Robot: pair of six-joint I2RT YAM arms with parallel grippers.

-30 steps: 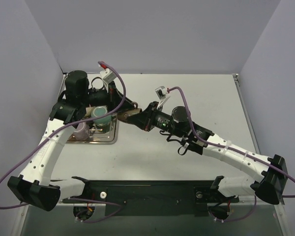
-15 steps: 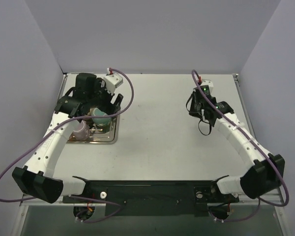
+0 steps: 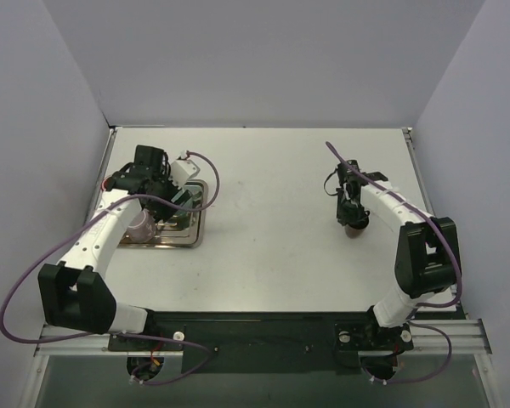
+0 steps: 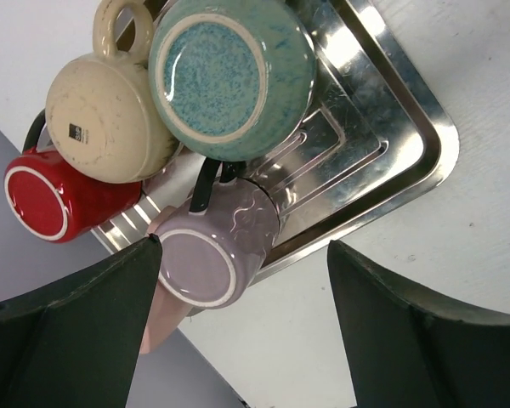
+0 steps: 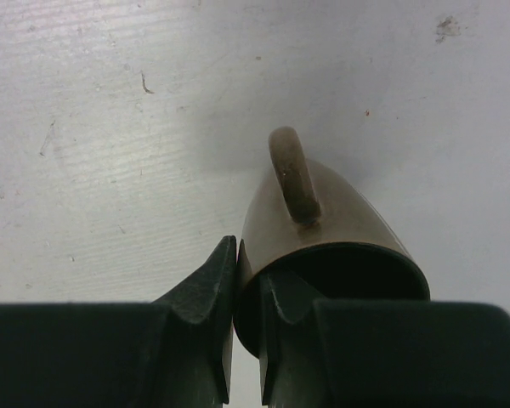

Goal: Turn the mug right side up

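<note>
A brown mug [image 5: 323, 221] sits at the right of the table [image 3: 272, 221], its dark mouth facing up toward my right gripper and its handle on the far side. My right gripper [image 5: 246, 263] is shut on the mug's rim, one finger inside and one finger [image 5: 206, 293] outside the wall. From above, that gripper [image 3: 350, 218] points down over the brown mug [image 3: 355, 230]. I cannot tell whether the mug's base rests on the table. My left gripper [image 4: 242, 246] hangs open above the metal tray [image 4: 391, 136], holding nothing.
On the tray [image 3: 166, 244] at the left stand upside-down mugs: teal [image 4: 225, 72], cream [image 4: 102, 119], red [image 4: 47, 200] and lilac [image 4: 212, 255], the lilac one tilted at the tray's edge. Grey walls enclose the table on three sides.
My right arm swung from the tray to the table's right side, carrying the brown mug, and lowered it. My left gripper opened and drew back over the tray.
</note>
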